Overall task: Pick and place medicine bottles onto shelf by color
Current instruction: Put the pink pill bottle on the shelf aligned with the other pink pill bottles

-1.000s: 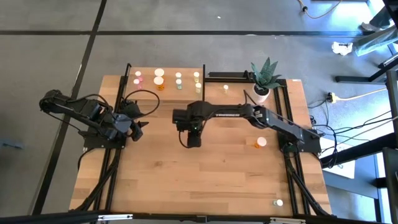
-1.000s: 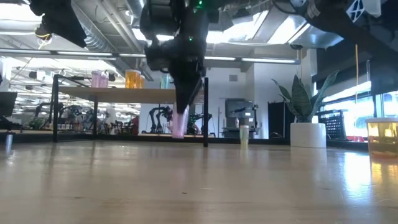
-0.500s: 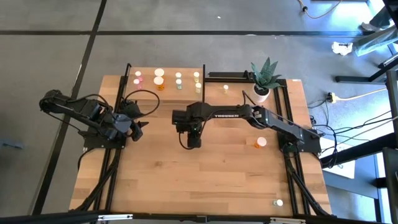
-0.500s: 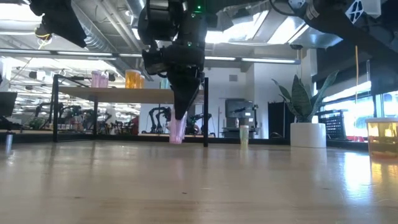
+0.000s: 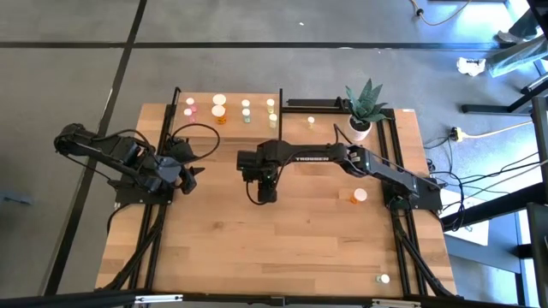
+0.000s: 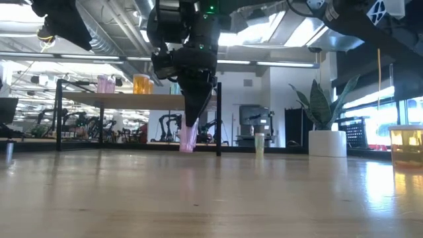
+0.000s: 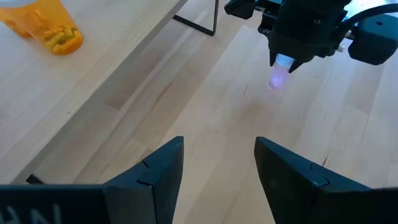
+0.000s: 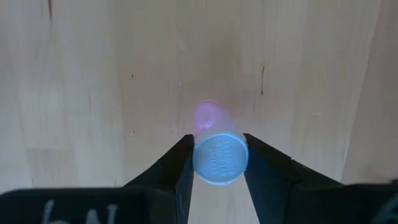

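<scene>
From above, the right gripper sits near the middle of the table, its arm hiding whatever it carries; only the other views reveal the load. The right wrist view looks straight down on a white cap between the two dark fingers, which press against it from either side, partly closed on a pink bottle whose body glows below the cap. The low view shows that bottle hanging upright from the fingertips, its base just above the tabletop as far as can be told. The left wrist view catches the same pink bottle from the side, under the right gripper, and also an orange bottle standing on the shelf. On a clock face over the high view, the shelf lies at about 11 o'clock from the held bottle, with several small bottles standing on it; an orange bottle rests on the table at 3 o'clock and another small one at about 5 o'clock. The left gripper waits at 9 o'clock, its fingers standing partly apart and holding nothing.
</scene>
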`<act>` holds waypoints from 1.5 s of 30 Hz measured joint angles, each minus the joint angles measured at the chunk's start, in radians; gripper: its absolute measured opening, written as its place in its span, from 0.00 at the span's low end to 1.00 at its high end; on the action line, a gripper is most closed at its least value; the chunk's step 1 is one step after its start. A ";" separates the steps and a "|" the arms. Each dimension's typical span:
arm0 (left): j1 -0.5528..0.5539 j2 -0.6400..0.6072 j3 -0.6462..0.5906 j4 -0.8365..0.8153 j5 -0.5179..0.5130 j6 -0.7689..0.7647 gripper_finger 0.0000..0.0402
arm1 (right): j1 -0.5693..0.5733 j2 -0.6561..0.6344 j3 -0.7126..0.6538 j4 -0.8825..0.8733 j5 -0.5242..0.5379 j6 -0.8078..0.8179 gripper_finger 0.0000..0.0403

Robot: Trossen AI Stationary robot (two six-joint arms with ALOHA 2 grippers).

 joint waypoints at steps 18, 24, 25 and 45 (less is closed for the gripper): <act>0.000 0.000 0.000 0.000 0.000 0.000 0.47 | 0.000 0.000 0.000 0.010 0.000 0.000 0.38; 0.000 0.000 0.000 0.000 0.000 0.000 0.47 | 0.000 0.000 0.000 0.010 0.000 0.002 0.39; 0.000 0.000 0.000 0.000 0.000 0.000 0.47 | 0.000 0.000 0.000 0.010 0.001 0.001 0.39; -0.001 0.021 0.000 0.158 0.088 0.161 0.47 | -0.006 -0.144 0.011 -0.037 0.000 0.062 0.39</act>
